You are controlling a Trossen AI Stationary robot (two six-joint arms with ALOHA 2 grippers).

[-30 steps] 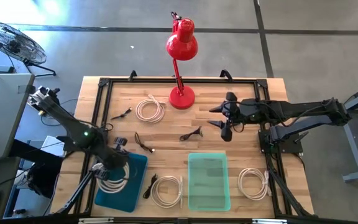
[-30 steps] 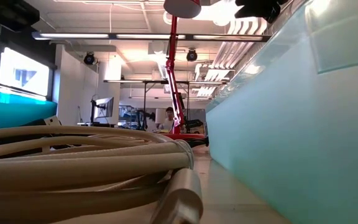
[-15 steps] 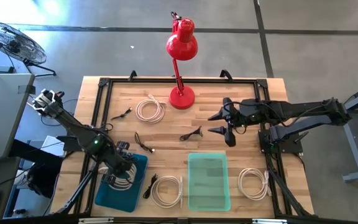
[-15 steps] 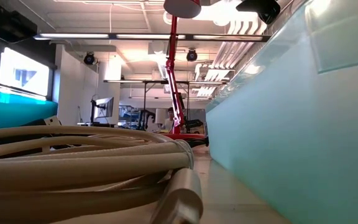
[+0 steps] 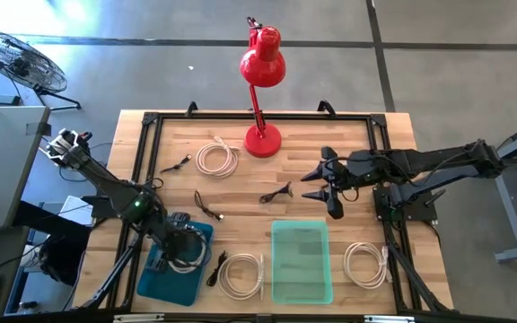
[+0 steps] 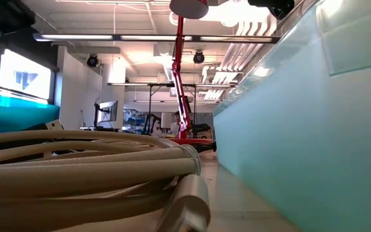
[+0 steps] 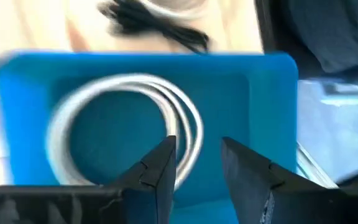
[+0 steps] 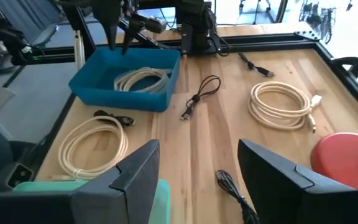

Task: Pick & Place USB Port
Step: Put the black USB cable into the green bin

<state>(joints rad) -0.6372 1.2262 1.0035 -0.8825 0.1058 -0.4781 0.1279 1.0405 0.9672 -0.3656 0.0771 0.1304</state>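
A white cable coil [image 7: 129, 81] [image 8: 143, 79] [image 5: 179, 260] lies flat on the floor of the blue tray [image 7: 272, 99] [image 8: 92, 93] [image 5: 151, 283] at the table's near left. My left gripper [image 7: 196, 144] [image 5: 185, 244] hangs open over the tray's right part, fingers pointing down and clear of the coil. My right gripper [image 8: 197, 149] [image 5: 317, 188] is open above the table's middle right. It stands just right of a small black cable [image 5: 276, 192] [image 8: 232, 186] and touches nothing.
A pale green tray [image 5: 301, 260] [image 6: 301, 129] sits at the near middle, with white coils on either side [image 5: 240, 274] [image 5: 364, 265]. Another white coil [image 5: 215, 157] and black cables [image 5: 206, 206] [image 5: 178, 163] lie farther back. A red lamp [image 5: 261, 90] stands at the far middle.
My left gripper has moved toward the table's near edge, farther in over the blue tray, and the white coil has shifted with it deeper into the tray. My right gripper has moved a little toward the near edge.
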